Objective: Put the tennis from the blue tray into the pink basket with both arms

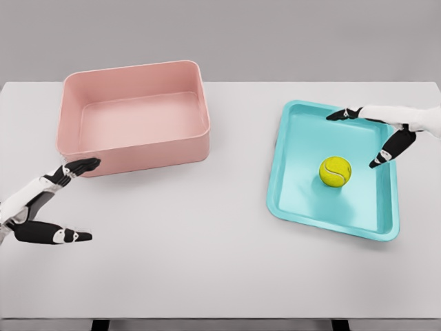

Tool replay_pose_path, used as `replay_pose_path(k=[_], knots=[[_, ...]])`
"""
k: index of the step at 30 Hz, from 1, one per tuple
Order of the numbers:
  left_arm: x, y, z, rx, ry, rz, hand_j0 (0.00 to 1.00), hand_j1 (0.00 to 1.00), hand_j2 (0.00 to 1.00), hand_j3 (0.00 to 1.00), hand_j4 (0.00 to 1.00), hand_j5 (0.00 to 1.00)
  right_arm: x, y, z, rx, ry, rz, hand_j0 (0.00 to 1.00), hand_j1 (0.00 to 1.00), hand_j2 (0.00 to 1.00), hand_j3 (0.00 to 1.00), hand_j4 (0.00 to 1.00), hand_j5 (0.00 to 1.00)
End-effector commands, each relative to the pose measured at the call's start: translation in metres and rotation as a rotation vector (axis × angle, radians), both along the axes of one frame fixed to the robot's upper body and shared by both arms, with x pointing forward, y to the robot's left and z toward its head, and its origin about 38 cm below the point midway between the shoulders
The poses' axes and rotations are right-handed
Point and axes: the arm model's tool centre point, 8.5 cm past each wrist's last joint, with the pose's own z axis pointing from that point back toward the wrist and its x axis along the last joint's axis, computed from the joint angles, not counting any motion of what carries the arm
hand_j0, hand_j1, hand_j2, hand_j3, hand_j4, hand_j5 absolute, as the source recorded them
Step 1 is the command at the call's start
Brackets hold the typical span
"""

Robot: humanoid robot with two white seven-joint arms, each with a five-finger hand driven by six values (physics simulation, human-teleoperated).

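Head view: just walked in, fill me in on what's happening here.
A two-armed humanoid works at a white table. The tennis ball sits in the blue tray, not yet grasped. The right hand hovers open over the tray beside the ball. The left hand is open near the front of the empty pink basket.

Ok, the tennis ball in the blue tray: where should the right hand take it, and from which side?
Across its widest part, coming down from above. The tennis ball is round and sits free on the flat floor of the blue tray, clear of the low rim, so nothing blocks a top approach. The open right hand already hovers just to its upper right.
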Motion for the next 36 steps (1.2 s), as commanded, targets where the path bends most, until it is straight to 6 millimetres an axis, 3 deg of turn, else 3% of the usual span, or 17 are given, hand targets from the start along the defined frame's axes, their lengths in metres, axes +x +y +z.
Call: replay_pose_path(k=[1,14,36], knots=[[-0.002,0.000,-0.002,-0.001,0.023,-0.009,1.00,1.00,1.00,1.00,1.00,1.00,-0.002,0.007,-0.012,-0.013,0.025,0.018,1.00,1.00,1.00,1.00,1.00,1.00],[-0.012,-0.003,-0.020,-0.032,0.070,0.008,1.00,1.00,1.00,1.00,1.00,1.00,-0.004,0.000,-0.031,-0.046,0.071,0.005,1.00,1.00,1.00,1.00,1.00,1.00],[-0.008,-0.002,-0.017,-0.014,0.053,0.010,1.00,1.00,1.00,1.00,1.00,1.00,0.000,0.012,-0.063,-0.046,0.134,0.014,1.00,1.00,1.00,1.00,1.00,1.00]])
